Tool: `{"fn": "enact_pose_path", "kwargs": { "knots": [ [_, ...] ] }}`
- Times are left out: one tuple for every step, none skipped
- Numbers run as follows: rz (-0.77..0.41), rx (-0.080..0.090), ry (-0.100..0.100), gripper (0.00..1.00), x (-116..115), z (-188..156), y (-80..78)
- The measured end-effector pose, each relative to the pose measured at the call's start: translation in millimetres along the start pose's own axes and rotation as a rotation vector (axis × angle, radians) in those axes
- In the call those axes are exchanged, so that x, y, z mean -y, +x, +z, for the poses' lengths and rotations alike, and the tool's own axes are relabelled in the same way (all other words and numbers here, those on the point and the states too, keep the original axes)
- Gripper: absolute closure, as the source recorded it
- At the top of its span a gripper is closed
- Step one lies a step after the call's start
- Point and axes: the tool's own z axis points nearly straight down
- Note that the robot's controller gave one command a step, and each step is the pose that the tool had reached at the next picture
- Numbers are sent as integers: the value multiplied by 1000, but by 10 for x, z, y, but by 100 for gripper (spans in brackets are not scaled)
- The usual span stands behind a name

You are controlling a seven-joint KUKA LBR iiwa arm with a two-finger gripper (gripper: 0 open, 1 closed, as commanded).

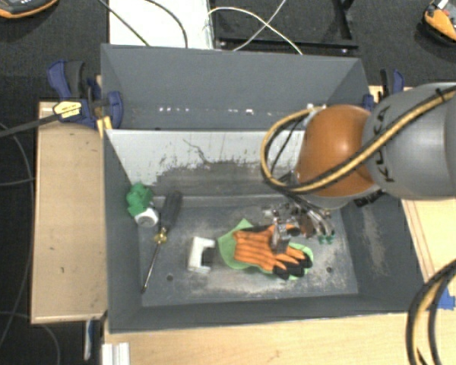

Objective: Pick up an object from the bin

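Arm (418,147) sitting nearest the lens, coming in from the right: thick smooth grey link, glossy rounded orange cover (336,150) on the wrist, black-and-yellow cables (289,139) looping round it. Gripper (290,233) hanging under the cover, small metallic parts all bunched together. Jaws are reading as a cluttered blob, so can't tell if they are apart or together.

Bin (228,90) taking up the middle: grey sheet metal, sloped walls, flat floor looking scuffed and scratched with pale streaks on the back slope.

Glove (252,251) lying on the floor right of centre, toward the front wall. It is soft fabric, orange ribbed body, black tips pointing right, light green edge showing at its left and top. Gripper is sitting right over the glove's upper right part, just above the black tips, looking to be touching or just off it; contact unclear. Nothing showing as clamped.

Screwdriver (159,238) lying left of the glove, well apart from the gripper: black matte handle at top, brassy collar, thin dark shaft slanting down-left.

White block (200,252) resting between the screwdriver and the glove, just beside the green edge. It is boxy hard plastic with a dark side facing right.

Green piece (140,201) sitting at far left beside the screwdriver handle, lumpy, with a short white cylinder end.
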Motion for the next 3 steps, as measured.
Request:
{"fn": "enact_pose_path", "kwargs": {
  "knots": [
    [0, 9, 1, 100, 1, -144, -25],
    [0, 8, 1, 100, 0, -205, -17],
    [0, 9, 1, 100, 0, -265, -20]
  ]
}}
